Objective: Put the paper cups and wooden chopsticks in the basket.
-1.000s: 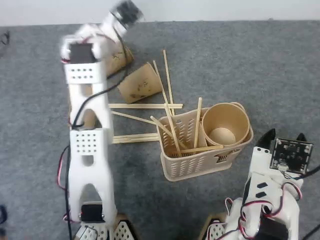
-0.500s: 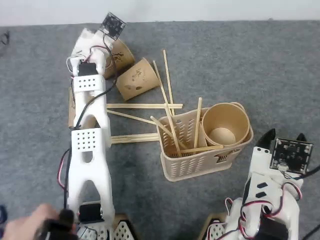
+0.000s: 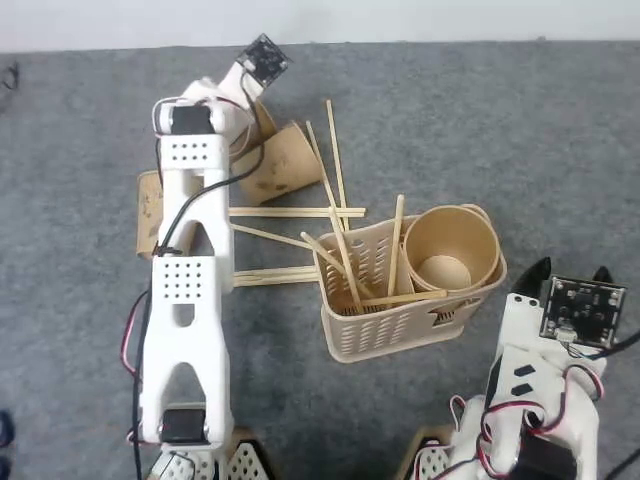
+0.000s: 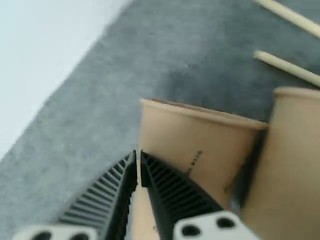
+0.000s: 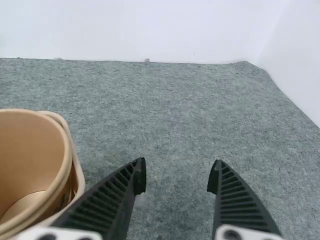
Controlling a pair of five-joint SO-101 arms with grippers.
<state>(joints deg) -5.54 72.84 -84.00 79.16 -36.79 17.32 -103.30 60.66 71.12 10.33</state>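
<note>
Though ribbed, pincer (image 4: 138,154) on smooth cup (image 4: 200,145)

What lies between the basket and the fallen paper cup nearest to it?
Several loose wooden chopsticks lie there on the grey carpet, some crossing each other, between the cup and the basket. The high view shows this.

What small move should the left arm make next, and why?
Probably open the left gripper. Its fingers look shut at the edge of a paper cup; they need to open before they can take hold of the cup.
</note>
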